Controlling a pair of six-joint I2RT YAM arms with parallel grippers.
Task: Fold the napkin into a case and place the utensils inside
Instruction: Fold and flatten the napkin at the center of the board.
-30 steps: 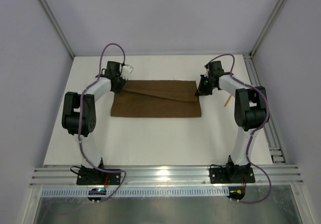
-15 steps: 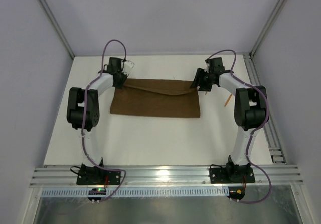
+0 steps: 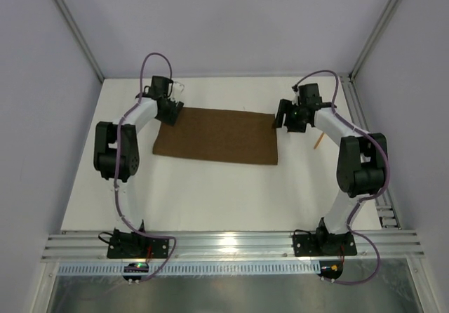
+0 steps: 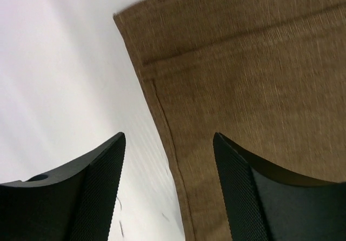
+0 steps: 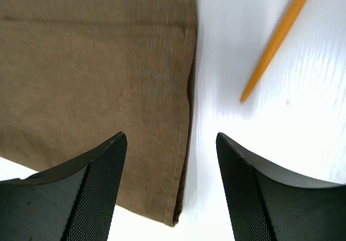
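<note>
While my arms reach across the worktop [image 3: 210, 194], the top view shows the brown napkin [image 3: 216, 135] flat between them, my left end effector [image 3: 170, 113] at its far left corner and my right end effector [image 3: 283, 116] at its far right. My left wrist shows wide, empty jaws straddling the napkin's edge. My right wrist shows the same, with an orange utensil [image 5: 275, 41] nearby.

Upper end of orange utensil [image 5: 277, 40] off-frame

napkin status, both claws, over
Left claw open, empty. Right claw open, empty. Napkin lies flat, ungripped. Orange utensil beside its right edge, apart.
</note>
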